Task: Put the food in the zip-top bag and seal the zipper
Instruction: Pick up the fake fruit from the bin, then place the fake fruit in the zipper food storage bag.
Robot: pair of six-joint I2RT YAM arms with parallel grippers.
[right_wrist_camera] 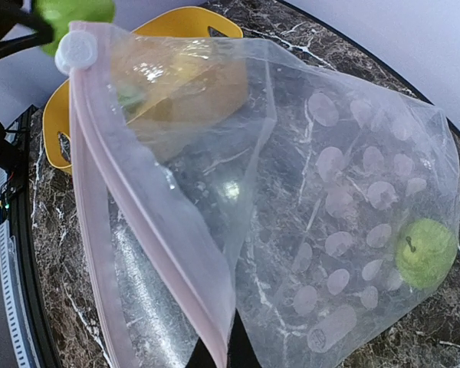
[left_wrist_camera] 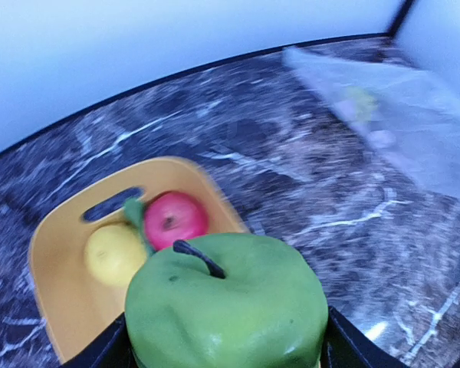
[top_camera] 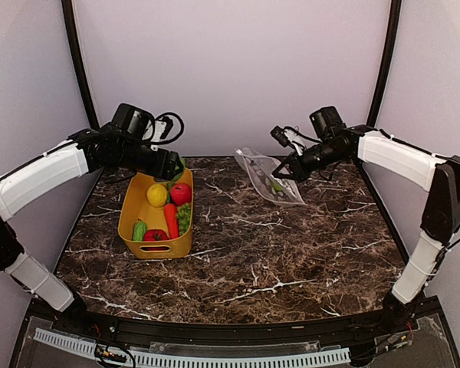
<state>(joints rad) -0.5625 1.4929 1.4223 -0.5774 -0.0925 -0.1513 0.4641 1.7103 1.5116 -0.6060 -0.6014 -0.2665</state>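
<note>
One green fruit [left_wrist_camera: 226, 307] grasped in left claw [top_camera: 171, 165] over basket [left_wrist_camera: 54, 261] — right claw [top_camera: 280, 173] pinching bag [right_wrist_camera: 330, 192].

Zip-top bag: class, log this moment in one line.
left jaws: green fruit held over yellow basket | right jaws: shut on zip-top bag | inside: green apple

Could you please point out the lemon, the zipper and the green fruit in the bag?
lemon [top_camera: 157, 195]: top view, middle of its skin.
zipper [right_wrist_camera: 161, 234]: right wrist view, midway along the pink strip.
green fruit [right_wrist_camera: 424, 251]: right wrist view, centre of its body.
</note>
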